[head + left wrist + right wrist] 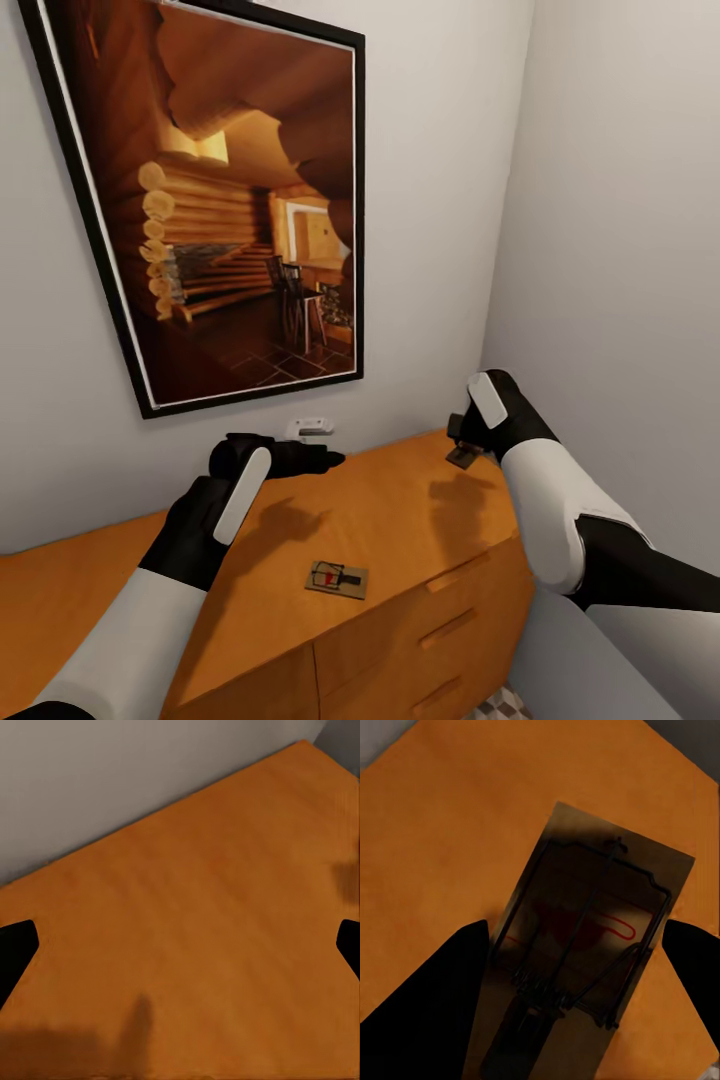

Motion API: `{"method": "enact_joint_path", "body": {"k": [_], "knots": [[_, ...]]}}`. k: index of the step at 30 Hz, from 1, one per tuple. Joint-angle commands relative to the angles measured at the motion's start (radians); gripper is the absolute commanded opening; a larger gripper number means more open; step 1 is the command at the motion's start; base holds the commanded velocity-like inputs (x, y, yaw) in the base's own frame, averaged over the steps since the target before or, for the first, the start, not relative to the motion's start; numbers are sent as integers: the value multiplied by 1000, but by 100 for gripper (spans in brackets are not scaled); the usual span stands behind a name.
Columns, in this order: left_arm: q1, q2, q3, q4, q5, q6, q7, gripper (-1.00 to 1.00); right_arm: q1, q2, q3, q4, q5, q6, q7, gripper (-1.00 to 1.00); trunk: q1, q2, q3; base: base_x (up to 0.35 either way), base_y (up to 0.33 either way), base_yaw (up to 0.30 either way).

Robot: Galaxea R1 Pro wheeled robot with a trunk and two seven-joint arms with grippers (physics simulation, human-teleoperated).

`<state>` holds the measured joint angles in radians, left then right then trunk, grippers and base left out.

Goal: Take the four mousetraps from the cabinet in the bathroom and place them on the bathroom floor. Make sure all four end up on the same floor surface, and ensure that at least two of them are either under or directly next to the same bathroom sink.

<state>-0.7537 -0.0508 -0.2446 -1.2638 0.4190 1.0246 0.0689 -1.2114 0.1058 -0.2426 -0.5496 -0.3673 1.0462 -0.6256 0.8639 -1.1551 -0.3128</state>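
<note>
One mousetrap (337, 579), a tan board with dark wire and a red mark, lies flat on the top of the orange-brown cabinet (400, 520) near its front edge. A second mousetrap (462, 456) hangs tilted just above the cabinet's right end, with my right gripper (468, 445) shut on it. In the right wrist view that mousetrap (592, 922) sits between the two dark fingers (435, 1005) over the cabinet top (450, 832). My left gripper (322, 460) hovers open over the back of the cabinet top (195, 930), nothing between its fingertips (15, 952).
A large black-framed picture (230, 190) of a log cabin hangs on the wall behind the cabinet. A small white part of my left gripper shows just above the cabinet top. Grey walls close the corner at the right. Patterned floor tile (500, 705) shows below the drawers.
</note>
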Motion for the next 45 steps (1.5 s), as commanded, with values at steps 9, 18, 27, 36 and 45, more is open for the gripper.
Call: {"method": "enact_joint_path", "body": {"k": [9,18,27,36,45], "knots": [[-1,-4,1,2,10,5,13,100,-1,-2,-4,33,-9,1,-9,-100,0,-1,-1,0,0,270],[-1,-50,2,0,19,5,101,100,-1,3,-2,38,-8,1,-8,-100,0,-1,-1,0,0,237],[3,-53,4,-20,77,3,187,100,-1,4,-1,42,-7,1,-8,-100,0,-1,-1,0,0,54],[35,-46,5,-23,105,2,268,100,44,1,-1,42,-3,1,-8,-100,0,-1,-1,0,0,236],[49,-28,5,-23,111,3,422,100,130,9,196,25,-4,1,27,-100,0,-1,-1,0,0,273]]}}
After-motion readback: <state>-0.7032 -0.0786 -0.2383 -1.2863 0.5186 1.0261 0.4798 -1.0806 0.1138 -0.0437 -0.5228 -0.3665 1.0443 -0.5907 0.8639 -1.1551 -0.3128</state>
